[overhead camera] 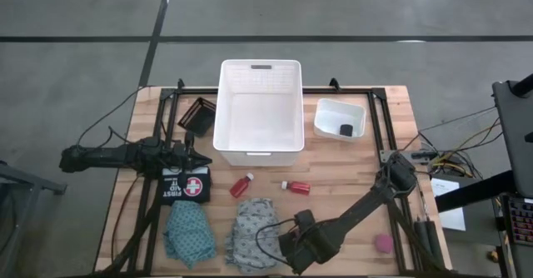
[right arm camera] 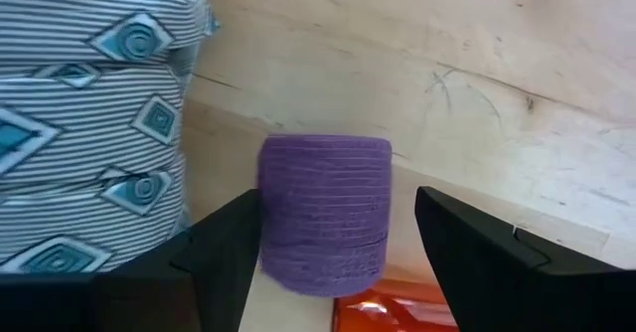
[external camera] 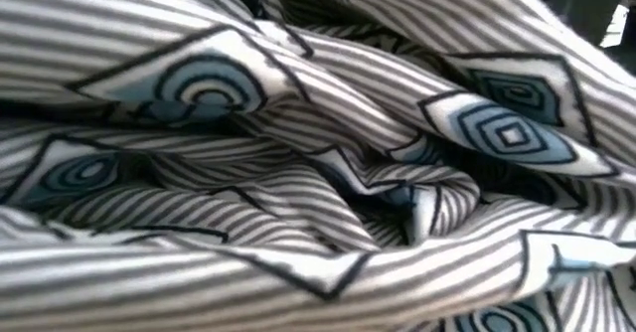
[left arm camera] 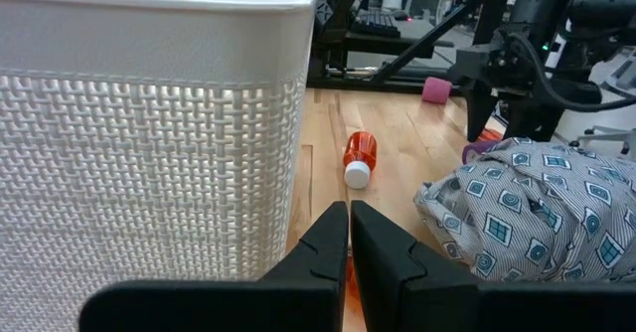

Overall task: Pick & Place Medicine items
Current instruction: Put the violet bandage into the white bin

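The right gripper [right arm camera: 333, 248] hangs low over the table's near edge, fingers spread apart with the purple roll [right arm camera: 325, 213] lying between them, not clearly squeezed. The grey cloth [right arm camera: 84, 123] lies just beside it. The left gripper [left arm camera: 348, 248], fingers pressed together and empty, waits beside the white basket [left arm camera: 149, 123], pointing toward a red bottle [left arm camera: 359, 158].

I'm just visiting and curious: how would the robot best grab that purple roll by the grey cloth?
Probably across the purple roll's curved sides. It lies on its side between the right gripper's open fingers, so closing squeezes its round body. The grey cloth crowds one side, so coming from above looks safest.
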Available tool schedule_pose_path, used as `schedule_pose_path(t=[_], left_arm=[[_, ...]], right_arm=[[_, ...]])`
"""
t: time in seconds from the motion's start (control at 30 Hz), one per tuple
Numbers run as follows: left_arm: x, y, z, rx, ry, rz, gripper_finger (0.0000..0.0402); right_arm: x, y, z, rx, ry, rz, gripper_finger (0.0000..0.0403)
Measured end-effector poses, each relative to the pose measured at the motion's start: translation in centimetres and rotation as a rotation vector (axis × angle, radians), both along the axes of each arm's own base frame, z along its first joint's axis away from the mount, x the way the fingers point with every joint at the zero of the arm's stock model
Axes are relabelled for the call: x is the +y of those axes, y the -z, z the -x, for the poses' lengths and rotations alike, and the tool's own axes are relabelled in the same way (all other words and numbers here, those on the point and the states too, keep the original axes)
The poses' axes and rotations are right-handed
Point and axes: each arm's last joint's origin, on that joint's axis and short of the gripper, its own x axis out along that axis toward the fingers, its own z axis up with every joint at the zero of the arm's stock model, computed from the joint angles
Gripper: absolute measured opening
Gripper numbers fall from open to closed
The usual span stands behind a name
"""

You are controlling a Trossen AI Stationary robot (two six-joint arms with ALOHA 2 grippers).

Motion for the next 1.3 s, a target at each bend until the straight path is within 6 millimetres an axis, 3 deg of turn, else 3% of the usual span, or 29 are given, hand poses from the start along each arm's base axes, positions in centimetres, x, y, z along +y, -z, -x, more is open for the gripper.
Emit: schedule_pose_path(t=[0.67,1.3], left_arm=[[0.0,0.0,0.0,0.000,0.000,0.000,0.0021],[0.0,0.0,0.0,0.000,0.000,0.000,0.0021]], right_arm=[[-0.1,2.0,0.1,-0.028,-0.001,-0.024,0.0241],[-0.1,2.0,0.1,-0.035,0.001,-0.027,0.0197]])
